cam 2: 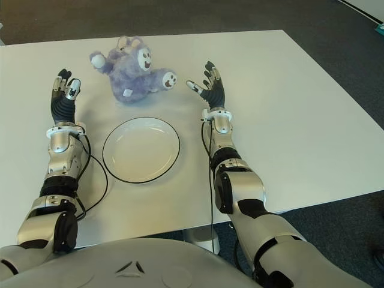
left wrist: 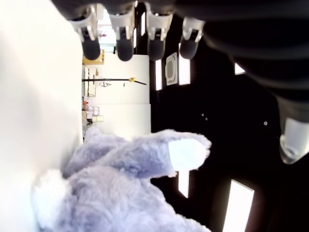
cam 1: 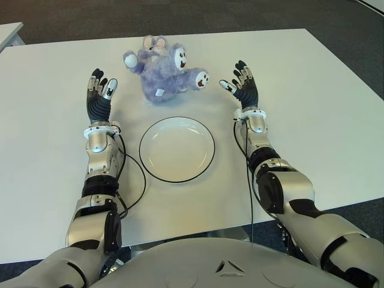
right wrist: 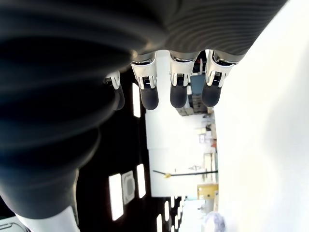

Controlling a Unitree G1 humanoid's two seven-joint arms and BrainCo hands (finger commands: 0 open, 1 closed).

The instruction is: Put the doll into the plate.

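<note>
Both hands, left hand [cam 1: 101, 91] and right hand [cam 1: 241, 85], sit spread and empty either side of the doll [cam 1: 164, 71] at upper centre, so it looks like pre-grasp, next squeezing inward before lifting to the plate [cam 1: 157, 171].

The doll [cam 1: 163, 72] at upper centre of the frame is shaggy lilac plush with smoother white cloth on face and paws, sitting on a matt, smooth white table [cam 1: 312, 120]. The plate [cam 1: 177, 149] at centre looks glossy, ceramic-like, cream with a thin dark rim. Both hands, left hand [cam 1: 99, 96] and right hand [cam 1: 242, 86], show ribbed matt black rubbery palms with shiny silver-white plastic knuckle shells.
</note>
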